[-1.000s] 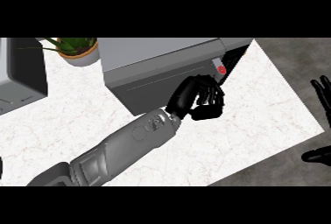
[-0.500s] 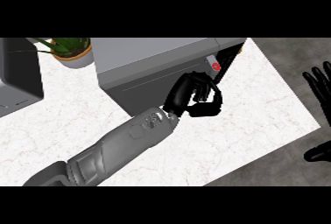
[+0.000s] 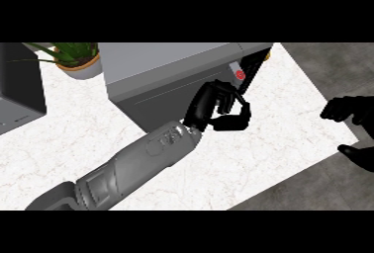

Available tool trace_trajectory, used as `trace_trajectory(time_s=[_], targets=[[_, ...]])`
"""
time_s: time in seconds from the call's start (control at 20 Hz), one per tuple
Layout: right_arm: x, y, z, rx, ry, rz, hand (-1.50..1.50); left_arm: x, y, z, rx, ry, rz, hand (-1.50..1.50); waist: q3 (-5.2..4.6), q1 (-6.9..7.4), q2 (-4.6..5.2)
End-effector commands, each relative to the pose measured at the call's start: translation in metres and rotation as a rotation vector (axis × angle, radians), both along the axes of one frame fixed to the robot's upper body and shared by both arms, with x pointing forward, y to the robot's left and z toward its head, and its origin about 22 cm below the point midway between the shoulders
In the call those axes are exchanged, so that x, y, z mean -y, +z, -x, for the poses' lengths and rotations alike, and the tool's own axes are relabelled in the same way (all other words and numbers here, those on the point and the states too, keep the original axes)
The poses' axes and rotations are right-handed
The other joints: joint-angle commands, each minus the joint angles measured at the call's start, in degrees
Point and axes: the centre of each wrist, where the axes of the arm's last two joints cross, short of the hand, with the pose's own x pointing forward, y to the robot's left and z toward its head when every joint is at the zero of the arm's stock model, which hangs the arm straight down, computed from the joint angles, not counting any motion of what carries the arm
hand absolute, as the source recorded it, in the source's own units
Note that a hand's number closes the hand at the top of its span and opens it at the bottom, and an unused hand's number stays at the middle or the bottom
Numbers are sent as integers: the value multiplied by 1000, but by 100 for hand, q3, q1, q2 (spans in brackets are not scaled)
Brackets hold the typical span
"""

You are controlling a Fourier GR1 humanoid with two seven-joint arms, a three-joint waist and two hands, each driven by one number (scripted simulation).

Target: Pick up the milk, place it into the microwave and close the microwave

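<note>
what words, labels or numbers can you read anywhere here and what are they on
No words, numbers or brands can be read anywhere.
On the microwave: a red round button on its panel, with no lettering that can be made out.
On the dark appliance at the left edge: faint pale marks low on its front, too small to read.

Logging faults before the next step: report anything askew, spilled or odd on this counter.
Nothing is spilled or toppled. The dark strip at the microwave's right end is its control panel, and its door looks shut. The left hand is at its front.
</note>
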Motion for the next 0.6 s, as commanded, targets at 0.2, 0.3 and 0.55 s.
trace_trajectory(time_s=[0.2,0.3,0.55], targets=[[-30,24,0,65,259,40,150,28,26,-2,54,-53,20,150,14,-217,5],[-34,23,2,61,271,41,150,28,27,-4,61,-48,25,150,26,-278,30],[-48,30,6,75,317,50,150,28,28,-6,64,-26,27,150,24,-387,21]])
